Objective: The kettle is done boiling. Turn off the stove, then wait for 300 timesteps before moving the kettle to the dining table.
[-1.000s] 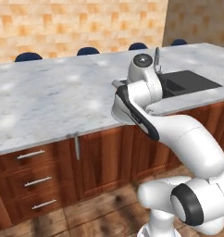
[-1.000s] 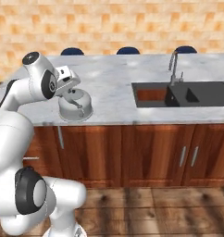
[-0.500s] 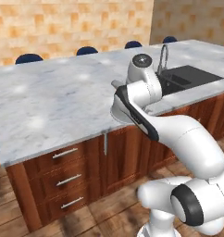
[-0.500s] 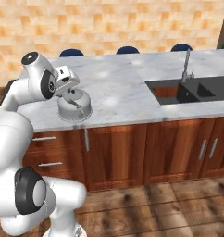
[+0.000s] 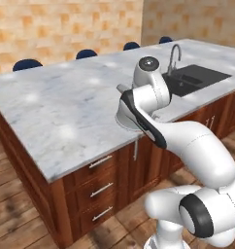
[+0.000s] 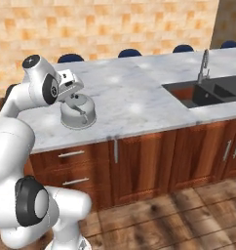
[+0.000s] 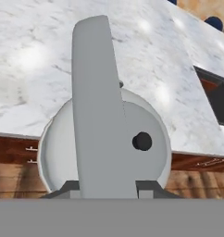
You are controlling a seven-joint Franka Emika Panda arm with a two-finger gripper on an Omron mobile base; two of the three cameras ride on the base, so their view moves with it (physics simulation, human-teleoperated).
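The small silver-grey kettle [image 6: 77, 113] hangs just over the dining table [image 6: 134, 93] near its front edge, left of the sink. My gripper [image 6: 75, 99] is shut on the kettle's curved top handle [image 7: 97, 115]. In the hand view the gripper [image 7: 107, 187] reaches down at the round kettle [image 7: 148, 139], whose lid knob [image 7: 142, 141] shows right of the handle, with the marble dining table [image 7: 40, 55] below it. In the left base view my arm covers the kettle above the dining table [image 5: 56, 107]. The stove is out of view.
An inset black sink [image 6: 207, 90] with a tall faucet [image 6: 204, 63] lies at the table's right end. Dark blue stools [image 6: 129, 52] line the far side. Wood drawers [image 5: 97, 189] and cabinet doors [image 6: 144, 161] front the table, over a wood floor.
The table's near side has slid right in both base views, so the base has moved. The kettle stays in my shut gripper at the same place relative to the arm.
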